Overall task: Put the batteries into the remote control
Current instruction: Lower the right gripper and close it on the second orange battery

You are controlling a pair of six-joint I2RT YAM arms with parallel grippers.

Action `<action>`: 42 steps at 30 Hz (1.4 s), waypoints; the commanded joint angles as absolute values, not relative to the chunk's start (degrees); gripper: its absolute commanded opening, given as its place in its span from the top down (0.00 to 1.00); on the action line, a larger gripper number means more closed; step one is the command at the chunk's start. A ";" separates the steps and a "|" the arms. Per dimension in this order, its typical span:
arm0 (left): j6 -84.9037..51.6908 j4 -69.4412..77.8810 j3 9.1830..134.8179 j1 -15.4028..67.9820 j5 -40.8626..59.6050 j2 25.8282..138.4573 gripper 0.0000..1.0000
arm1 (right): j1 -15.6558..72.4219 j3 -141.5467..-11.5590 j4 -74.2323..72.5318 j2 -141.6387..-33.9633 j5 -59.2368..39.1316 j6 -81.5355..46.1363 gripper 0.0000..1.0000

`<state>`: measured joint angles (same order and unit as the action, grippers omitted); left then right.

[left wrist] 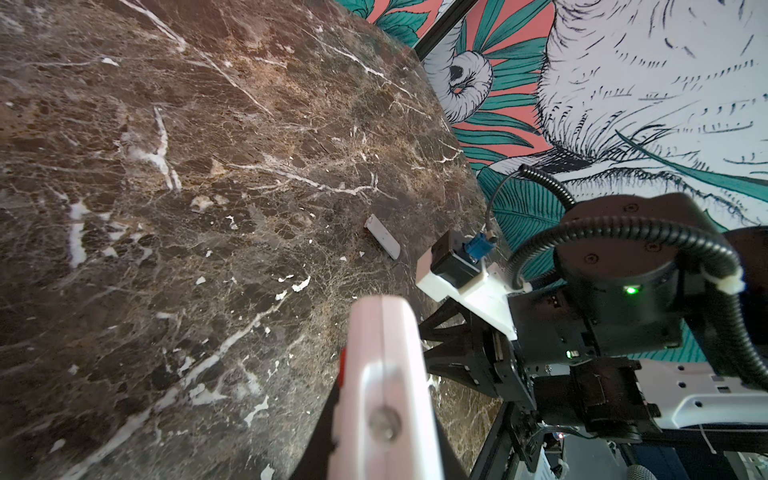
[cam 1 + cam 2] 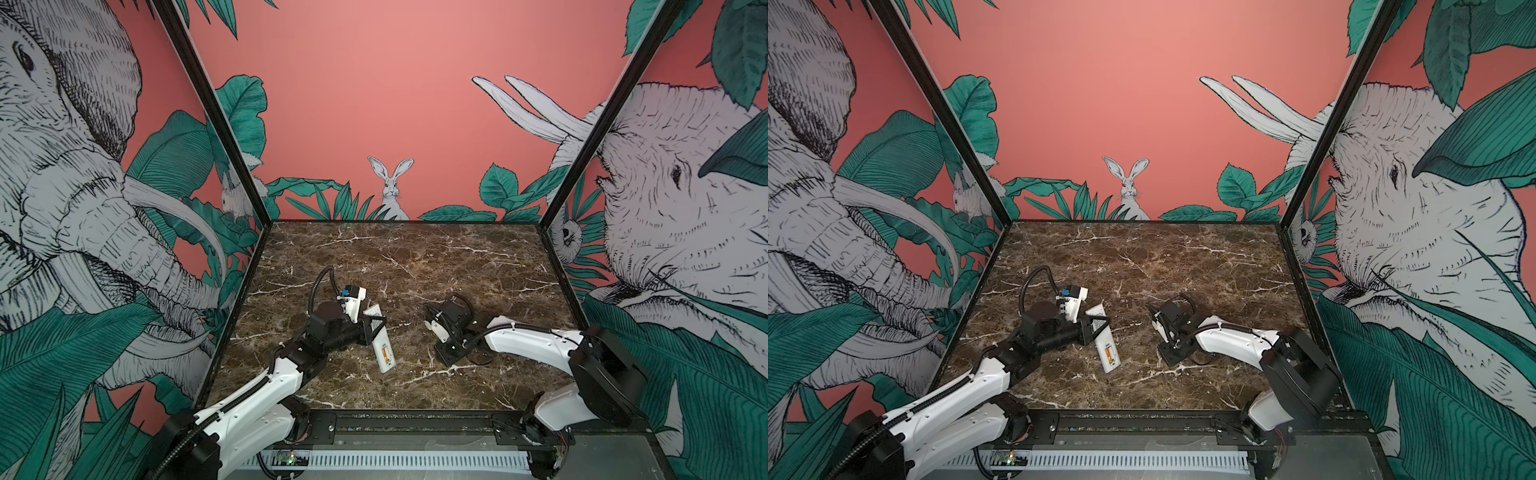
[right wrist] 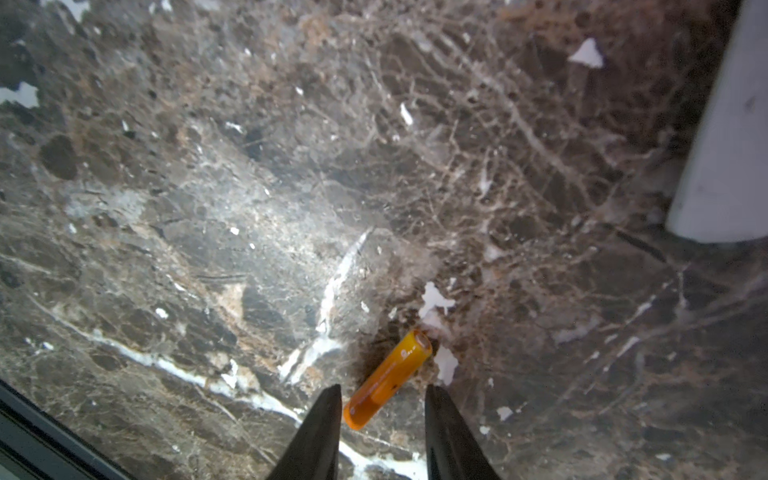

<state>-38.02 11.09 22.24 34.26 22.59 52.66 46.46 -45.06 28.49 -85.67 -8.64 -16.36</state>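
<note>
Orange battery (image 3: 388,376) lies on the marble (image 3: 166,208) between the right claw's (image 3: 382,390) spread jaws, not yet touched, so I'd call this the pickup step. Next: pinch it square, then carry it over. Left claw (image 2: 374,328) is clamped on the remote (image 2: 384,357) mid-body, and a cell (image 2: 387,353) seemingly sits in its bay. Loose cover (image 1: 382,243) lies well clear, nothing blocking.

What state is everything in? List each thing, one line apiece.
remote control: clamped in left gripper, back open.
seated battery: lying inside remote control.
loose battery: flat on table, between right gripper fingertips, ungripped.
left gripper: shut on remote control.
right gripper: open, straddling loose battery.
white cover: off, lying on table.
</note>
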 commanded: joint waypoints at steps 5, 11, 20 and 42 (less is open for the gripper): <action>-38.93 13.87 21.62 33.57 21.13 52.87 1.00 | 46.32 -44.89 28.30 -87.28 -8.53 -16.01 0.69; -39.11 13.89 21.45 33.24 21.12 52.69 1.00 | 46.33 -45.34 28.63 -88.83 -8.22 -15.46 0.73; -39.51 14.04 20.94 33.02 21.01 52.43 1.00 | 47.06 -45.93 28.73 -90.10 -7.94 -14.09 0.87; -44.12 20.00 17.62 32.47 19.61 53.46 1.00 | 53.48 -53.00 33.27 -94.13 -1.30 -9.54 0.92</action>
